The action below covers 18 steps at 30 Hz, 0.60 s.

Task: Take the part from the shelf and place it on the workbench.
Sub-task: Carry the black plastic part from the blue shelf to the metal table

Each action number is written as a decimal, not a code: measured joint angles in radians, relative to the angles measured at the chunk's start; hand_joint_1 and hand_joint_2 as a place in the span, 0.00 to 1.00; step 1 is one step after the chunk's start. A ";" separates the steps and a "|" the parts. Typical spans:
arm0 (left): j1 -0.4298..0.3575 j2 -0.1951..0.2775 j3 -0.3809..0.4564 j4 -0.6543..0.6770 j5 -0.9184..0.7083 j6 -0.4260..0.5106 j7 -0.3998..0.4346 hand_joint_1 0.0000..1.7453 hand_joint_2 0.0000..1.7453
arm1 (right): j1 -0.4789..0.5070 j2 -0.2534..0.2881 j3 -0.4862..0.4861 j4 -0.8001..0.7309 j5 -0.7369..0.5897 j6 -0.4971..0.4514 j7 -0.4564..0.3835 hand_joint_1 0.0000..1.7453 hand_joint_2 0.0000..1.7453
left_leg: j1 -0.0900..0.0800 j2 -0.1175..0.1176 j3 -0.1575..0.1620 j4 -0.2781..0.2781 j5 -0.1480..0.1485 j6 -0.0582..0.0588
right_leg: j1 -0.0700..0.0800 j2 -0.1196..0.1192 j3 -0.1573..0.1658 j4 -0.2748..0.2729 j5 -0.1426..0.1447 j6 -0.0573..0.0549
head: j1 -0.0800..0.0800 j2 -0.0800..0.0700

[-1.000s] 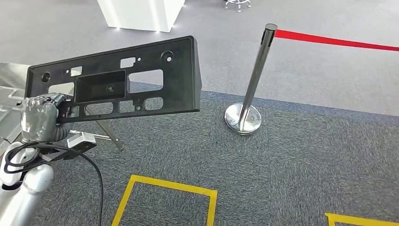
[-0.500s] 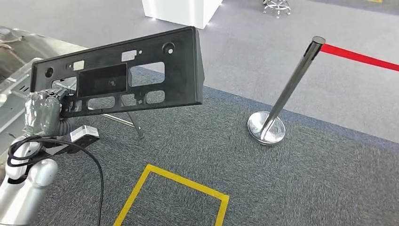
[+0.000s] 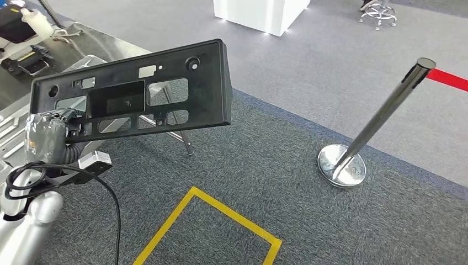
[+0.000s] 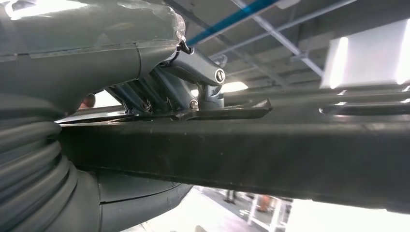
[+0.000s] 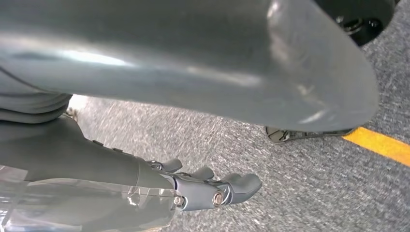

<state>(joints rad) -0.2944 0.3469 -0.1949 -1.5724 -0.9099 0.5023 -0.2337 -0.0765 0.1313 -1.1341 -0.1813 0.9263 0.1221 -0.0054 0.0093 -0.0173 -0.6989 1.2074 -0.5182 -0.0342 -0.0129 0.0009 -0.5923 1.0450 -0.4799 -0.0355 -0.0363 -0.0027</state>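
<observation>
A demo hall is showing here: grey carpet [image 3: 287, 165], yellow floor tape [image 3: 221, 212], a stanchion [image 3: 381, 124] holding red rope [image 3: 451, 78].

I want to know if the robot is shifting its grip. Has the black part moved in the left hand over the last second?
No. The black part keeps its place against the left hand; the floor and stanchion shift because the camera turns.

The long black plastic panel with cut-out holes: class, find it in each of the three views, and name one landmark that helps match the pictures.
Head view: the long black plastic panel sits upper left, held at its left end by the left robot hand.
Left wrist view: its dark edge runs across the middle.
Right wrist view: not in it.
Shared landmark: the yellow floor tape on the grey carpet.
</observation>
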 joint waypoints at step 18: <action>-0.009 0.004 -0.004 0.011 0.003 -0.015 0.013 1.00 1.00 | -0.004 0.002 0.000 0.000 -0.006 0.000 0.005 0.00 0.00 | -0.014 -0.022 0.102 -0.200 0.100 0.066 | 0.007 -0.006 -0.111 0.263 -0.132 0.036 | 0.000 0.000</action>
<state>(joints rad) -0.3034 0.3511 -0.1992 -1.5614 -0.9065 0.4870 -0.2211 -0.0802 0.1331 -1.1341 -0.1812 0.9201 0.1217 -0.0009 -0.0049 -0.0395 -0.5969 1.0075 -0.4178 0.0319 -0.0060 -0.0055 -0.7030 1.3080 -0.6123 0.0007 -0.0361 -0.0027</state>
